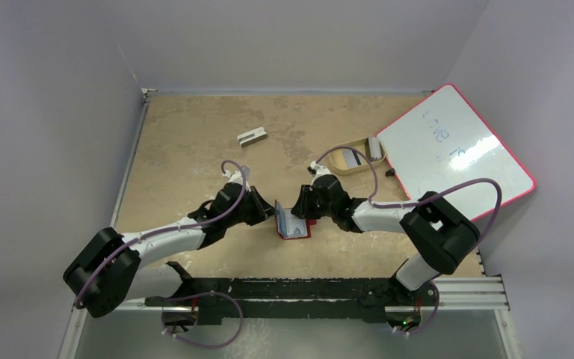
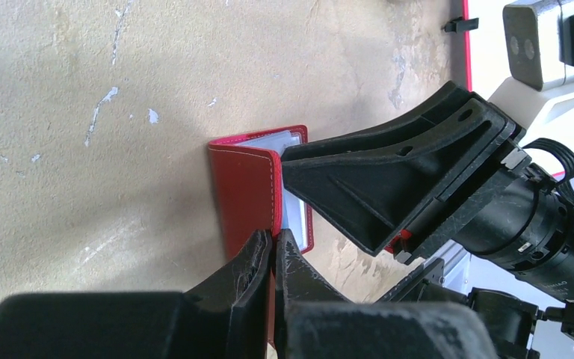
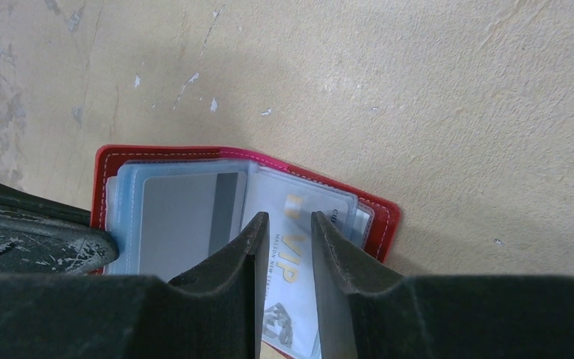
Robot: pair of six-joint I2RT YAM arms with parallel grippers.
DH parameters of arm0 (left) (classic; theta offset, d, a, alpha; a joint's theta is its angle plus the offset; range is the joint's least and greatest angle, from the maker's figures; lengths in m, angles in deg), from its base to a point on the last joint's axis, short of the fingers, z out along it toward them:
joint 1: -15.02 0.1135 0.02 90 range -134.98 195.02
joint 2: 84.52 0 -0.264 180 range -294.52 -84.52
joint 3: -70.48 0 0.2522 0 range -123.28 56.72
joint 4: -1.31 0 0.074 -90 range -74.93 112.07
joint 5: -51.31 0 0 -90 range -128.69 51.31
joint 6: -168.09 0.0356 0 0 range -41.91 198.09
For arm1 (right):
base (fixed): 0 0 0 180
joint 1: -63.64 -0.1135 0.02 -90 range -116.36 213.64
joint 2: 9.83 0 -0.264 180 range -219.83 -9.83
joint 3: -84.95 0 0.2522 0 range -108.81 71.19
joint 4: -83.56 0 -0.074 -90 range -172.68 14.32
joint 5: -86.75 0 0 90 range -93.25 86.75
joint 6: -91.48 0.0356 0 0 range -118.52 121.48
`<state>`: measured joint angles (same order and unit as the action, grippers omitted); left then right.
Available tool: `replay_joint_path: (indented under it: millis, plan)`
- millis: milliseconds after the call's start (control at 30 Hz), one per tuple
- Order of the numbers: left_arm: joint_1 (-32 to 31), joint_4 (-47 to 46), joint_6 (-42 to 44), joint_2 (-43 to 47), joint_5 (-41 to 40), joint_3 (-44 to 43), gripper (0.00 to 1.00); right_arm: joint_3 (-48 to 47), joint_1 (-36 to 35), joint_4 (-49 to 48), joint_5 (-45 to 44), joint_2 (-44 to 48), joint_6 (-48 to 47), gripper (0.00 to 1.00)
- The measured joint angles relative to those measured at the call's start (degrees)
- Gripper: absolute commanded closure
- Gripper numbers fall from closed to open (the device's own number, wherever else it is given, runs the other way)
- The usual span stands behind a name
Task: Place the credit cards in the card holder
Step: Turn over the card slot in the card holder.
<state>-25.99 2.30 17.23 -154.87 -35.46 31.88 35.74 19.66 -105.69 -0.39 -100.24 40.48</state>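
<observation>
Tan tabletop [image 1: 194,134] | left end effector [image 2: 273,250] clamps card holder [image 2: 243,187] | right end effector [image 3: 285,224] parted over VIP card [image 3: 306,198]

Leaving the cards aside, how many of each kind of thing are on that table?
Robot arms: 2
Red card holder: 1
Tan oval tray: 1
Whiteboard: 1
Grey-white block: 1
Small black piece: 1
Total: 7

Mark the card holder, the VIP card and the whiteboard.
card holder [image 2: 243,191], left wrist view, red outer cover.
VIP card [image 3: 306,202], right wrist view, upper part of its printed face.
whiteboard [image 1: 456,146], top external view, white writing face.
</observation>
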Motion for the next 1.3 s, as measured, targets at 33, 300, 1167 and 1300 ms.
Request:
replay_joint_path:
  millis: [33, 300, 1167, 1300]
  plan:
    - [0.0, 0.09, 0.0, 0.24, 0.0, 0.0, 1.0, 0.0, 0.0, -0.02, 0.13, 0.0, -0.02, 0.68]
    - [0.0, 8.2, 2.32, 1.68, -2.89, -2.82, 1.0, -1.11, 0.0, 2.23, 0.96, 0.59, -0.68, 0.61]
    - [-6.78, 41.29, 9.25, -16.11, -16.48, -31.91, 1.0, -24.41, 16.28, 25.75, -20.13, 13.6, -25.07, 0.42]
    - [-6.78, 36.96, 8.31, -15.39, -14.45, -29.57, 1.0, -26.27, 18.86, 27.1, -23.23, 12.11, -27.89, 0.4]
